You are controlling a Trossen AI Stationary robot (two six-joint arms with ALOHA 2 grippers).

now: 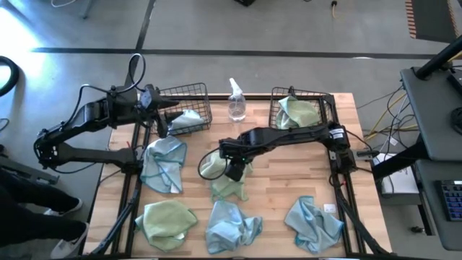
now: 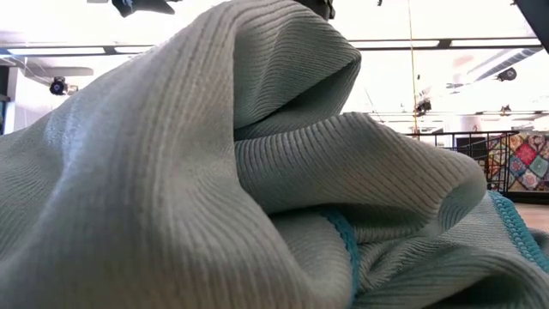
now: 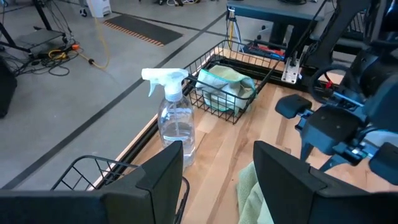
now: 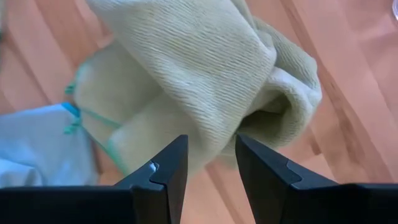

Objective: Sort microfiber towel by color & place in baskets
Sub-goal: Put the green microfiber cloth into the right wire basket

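Observation:
My right gripper (image 1: 232, 171) is at the table's middle, part open above a pale yellow-green towel (image 1: 227, 184). Three light blue towels (image 1: 164, 165) (image 1: 231, 225) (image 1: 314, 222) and another yellow-green one (image 1: 167, 220) lie crumpled on the table. The left basket (image 1: 189, 95) holds a light blue towel (image 1: 186, 119). The right basket (image 1: 323, 97) holds a yellow-green towel (image 1: 297, 112). My left gripper (image 1: 167, 110) waits open beside the left basket, with nothing between its fingers (image 3: 161, 180). A light blue towel (image 2: 257, 172) fills the low view. My right gripper has nothing between its two fingers (image 4: 168, 171). The fingers come from above, pointing steeply down. The whole yellow-green towel lies crumpled on the table below them.
A clear spray bottle (image 1: 236, 101) stands between the two baskets at the table's far edge. Black frame rails (image 1: 338, 180) run along the table's left and right sides. Bare wood (image 1: 281, 173) shows right of the yellow-green towel under my right gripper.

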